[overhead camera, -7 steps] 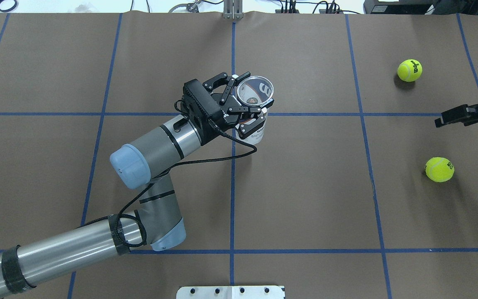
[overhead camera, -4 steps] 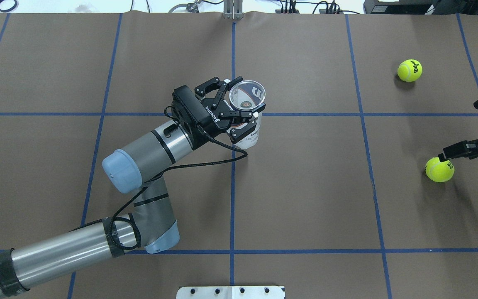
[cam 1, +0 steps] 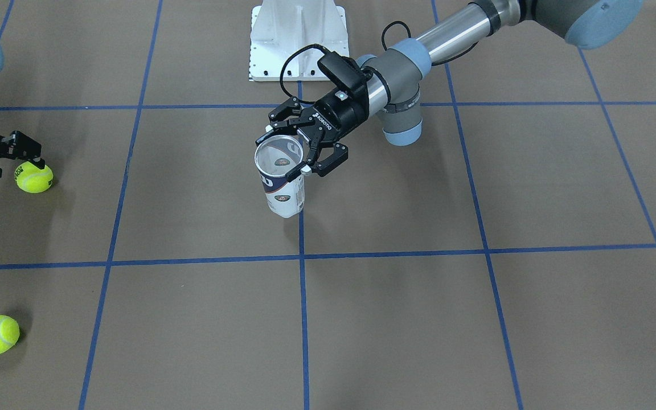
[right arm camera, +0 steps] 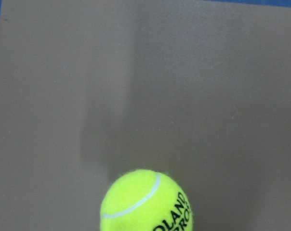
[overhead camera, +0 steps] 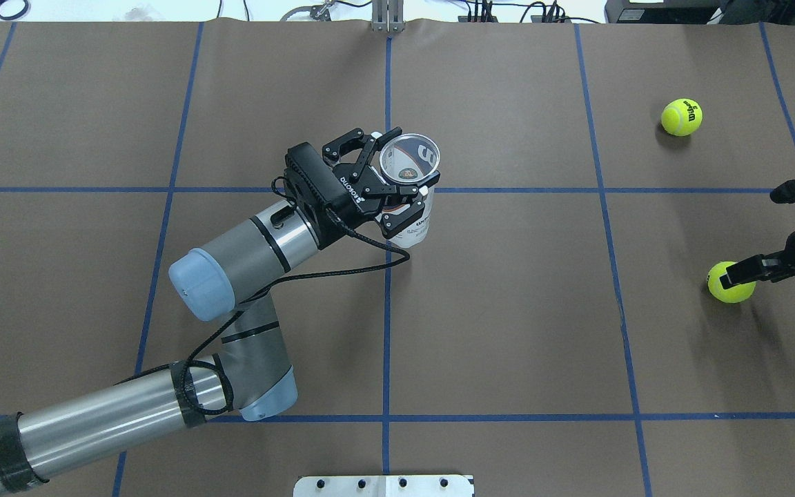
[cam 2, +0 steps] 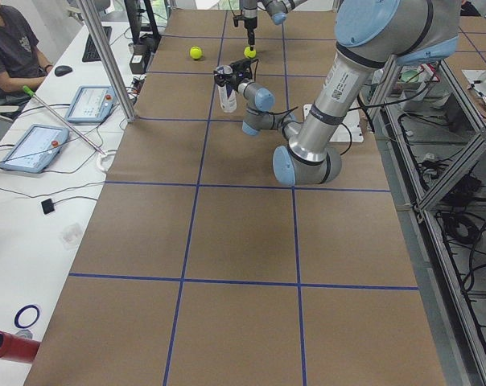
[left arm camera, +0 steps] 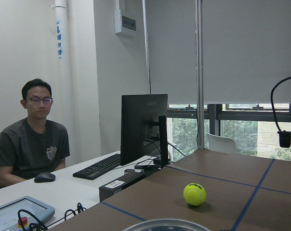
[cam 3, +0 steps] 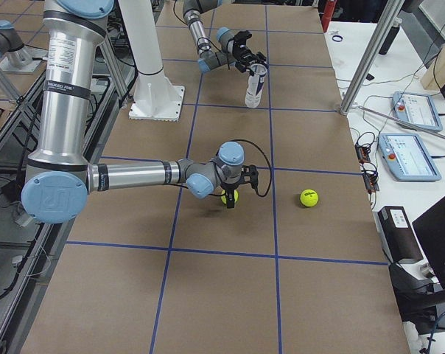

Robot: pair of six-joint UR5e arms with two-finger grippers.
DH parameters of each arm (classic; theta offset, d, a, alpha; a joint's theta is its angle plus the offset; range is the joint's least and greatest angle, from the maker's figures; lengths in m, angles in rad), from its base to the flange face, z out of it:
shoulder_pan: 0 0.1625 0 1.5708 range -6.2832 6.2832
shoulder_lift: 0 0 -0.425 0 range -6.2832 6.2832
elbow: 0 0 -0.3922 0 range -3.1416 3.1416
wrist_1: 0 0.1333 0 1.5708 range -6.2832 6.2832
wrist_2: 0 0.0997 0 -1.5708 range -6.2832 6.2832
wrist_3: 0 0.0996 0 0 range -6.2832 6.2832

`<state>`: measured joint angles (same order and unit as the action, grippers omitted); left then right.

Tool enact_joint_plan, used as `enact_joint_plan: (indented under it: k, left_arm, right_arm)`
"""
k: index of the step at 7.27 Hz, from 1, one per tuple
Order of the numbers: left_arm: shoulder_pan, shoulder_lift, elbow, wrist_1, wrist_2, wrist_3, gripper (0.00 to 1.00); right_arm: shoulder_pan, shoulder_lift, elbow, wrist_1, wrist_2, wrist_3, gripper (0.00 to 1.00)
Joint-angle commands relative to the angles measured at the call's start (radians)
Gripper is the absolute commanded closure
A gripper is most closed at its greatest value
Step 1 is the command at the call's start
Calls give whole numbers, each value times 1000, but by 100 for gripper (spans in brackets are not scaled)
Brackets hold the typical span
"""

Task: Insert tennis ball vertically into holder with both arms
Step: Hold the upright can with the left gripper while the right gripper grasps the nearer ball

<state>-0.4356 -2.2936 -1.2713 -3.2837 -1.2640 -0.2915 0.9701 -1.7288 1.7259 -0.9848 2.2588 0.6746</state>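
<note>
Holder [overhead camera: 419, 224] upright, mouth up, clamped in my left gripper [overhead camera: 401, 177]; right gripper [overhead camera: 749, 238] spread at tennis ball [overhead camera: 732, 293]; brown gridded table [overhead camera: 508, 310]

Clear holder [overhead camera: 409, 160] upright mid-table, yellow tennis ball [overhead camera: 729, 293] well apart.
</note>
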Motion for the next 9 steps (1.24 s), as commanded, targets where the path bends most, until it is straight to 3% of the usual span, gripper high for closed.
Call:
enact_joint_plan:
  k: [1,5,6,8,9]
  left_arm:
    - [0,0,1,-1,0,0,19]
    - [0,13,1,-4,0,-2,18]
    - [0,13,1,-10,0,-2,18]
    - [1,26,3,-20,0,-3,18]
    - [1,28,4,-31,0,-2,18]
  right_arm:
    - [-22,31,-18,-2,-13,40,1]
    - [-42,31,-35,2,-31,39,3]
    - [-44,32,-37,2,-31,39,20]
    - [-44,32,-39,0,-27,39,97]
    - [-44,35,-28,-2,-15,39,100]
